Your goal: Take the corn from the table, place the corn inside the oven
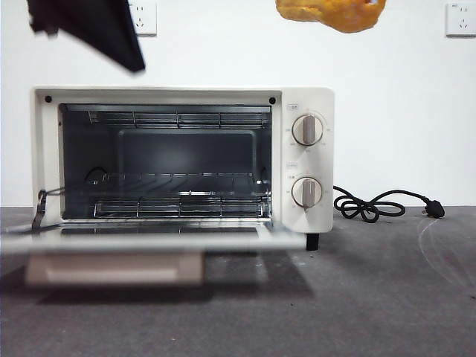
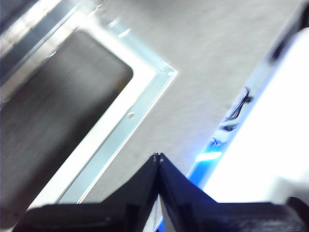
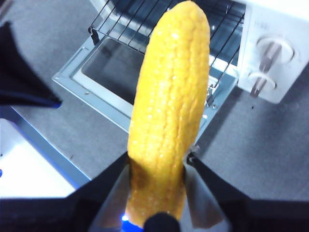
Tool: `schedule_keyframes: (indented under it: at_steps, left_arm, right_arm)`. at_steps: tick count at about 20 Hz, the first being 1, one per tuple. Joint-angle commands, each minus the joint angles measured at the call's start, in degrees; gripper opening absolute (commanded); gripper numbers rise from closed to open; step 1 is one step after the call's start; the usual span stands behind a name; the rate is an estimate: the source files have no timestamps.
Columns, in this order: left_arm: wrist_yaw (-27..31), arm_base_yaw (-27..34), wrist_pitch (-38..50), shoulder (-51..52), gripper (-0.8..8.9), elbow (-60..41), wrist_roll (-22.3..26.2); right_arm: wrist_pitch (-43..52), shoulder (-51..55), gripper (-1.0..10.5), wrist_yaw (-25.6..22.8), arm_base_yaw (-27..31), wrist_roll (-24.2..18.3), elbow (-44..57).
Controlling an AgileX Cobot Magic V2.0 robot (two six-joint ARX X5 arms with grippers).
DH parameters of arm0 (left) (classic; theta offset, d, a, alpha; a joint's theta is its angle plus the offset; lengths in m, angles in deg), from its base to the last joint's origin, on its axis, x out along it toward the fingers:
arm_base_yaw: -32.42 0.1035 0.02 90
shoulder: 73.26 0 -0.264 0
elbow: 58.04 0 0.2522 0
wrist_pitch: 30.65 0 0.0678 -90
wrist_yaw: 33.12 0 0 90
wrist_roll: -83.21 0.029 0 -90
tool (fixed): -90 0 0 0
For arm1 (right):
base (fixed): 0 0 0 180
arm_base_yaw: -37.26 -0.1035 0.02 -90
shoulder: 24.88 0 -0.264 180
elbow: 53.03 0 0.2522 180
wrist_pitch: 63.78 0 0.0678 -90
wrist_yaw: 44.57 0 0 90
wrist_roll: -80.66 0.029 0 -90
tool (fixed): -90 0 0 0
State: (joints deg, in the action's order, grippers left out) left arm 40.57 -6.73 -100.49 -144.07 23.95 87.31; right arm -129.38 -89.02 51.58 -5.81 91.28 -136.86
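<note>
The yellow corn (image 3: pixel 170 101) is clamped lengthwise between the jaws of my right gripper (image 3: pixel 158 162), held high above the oven's open door. From the front only its orange-yellow underside, the corn (image 1: pixel 332 13), shows at the top edge, above the oven's right part. The cream-white oven (image 1: pixel 301 104) stands on the table (image 1: pixel 372 297) with its glass door (image 1: pixel 149 242) folded down flat and the wire rack (image 1: pixel 178 204) bare inside. My left gripper (image 2: pixel 157 157) is shut on nothing, hovering over the door's corner; it appears as a black tip, the left gripper (image 1: pixel 111 33), at upper left.
A black power cord (image 1: pixel 375 204) with its plug lies on the table right of the oven. Two round knobs (image 1: pixel 307 130) sit on the oven's right panel. Wall sockets (image 1: pixel 460 16) are on the white wall behind.
</note>
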Motion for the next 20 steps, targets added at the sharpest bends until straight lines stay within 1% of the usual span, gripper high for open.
schedule_keyframes:
  at_steps: [1, 4, 5, 6, 8, 10, 12, 15, 20]
  left_arm:
    - [2.32, -2.36, 0.42, 3.65, -0.06, -0.28, -2.25]
    - [10.86, -4.35, 0.37, 10.40, -0.06, -0.28, -4.50]
    - [13.68, -4.44, 0.26, 12.57, -0.06, -0.28, -5.22]
    - [16.70, -4.44, -0.02, 15.32, -0.06, -0.28, -5.92]
    - [19.89, -4.44, -0.31, 18.73, -0.06, -0.28, -6.58]
    - [24.83, -4.44, -1.38, 24.46, -0.06, -0.28, -7.72]
    - [29.20, -4.44, -3.48, 29.70, -0.06, -0.28, -9.18]
    - [32.70, -4.44, -7.52, 36.30, -0.06, -0.28, -11.72]
    - [34.53, -4.44, -12.31, 43.01, -0.06, -0.28, -14.62]
  right_arm:
    - [1.75, -0.11, -0.1, 1.88, -0.09, -1.46, -0.09]
    - [5.79, -0.39, -0.1, 5.62, -0.37, -2.29, -0.09]
    - [7.32, -0.52, -0.1, 5.86, -0.96, -2.82, -0.09]
    - [9.31, -0.76, -0.1, 5.84, -1.97, -3.67, -0.09]
    - [12.04, -1.11, -0.1, 5.81, -3.43, -4.63, -0.09]
    - [17.07, -2.43, -0.1, 5.49, -6.29, -6.40, -0.09]
    - [21.27, -4.50, -0.1, 3.78, -8.98, -8.31, -0.09]
    - [25.33, -8.57, -0.1, 1.25, -11.78, -12.28, -0.09]
    - [28.65, -15.45, -0.1, -2.75, -14.08, -19.08, -0.09]
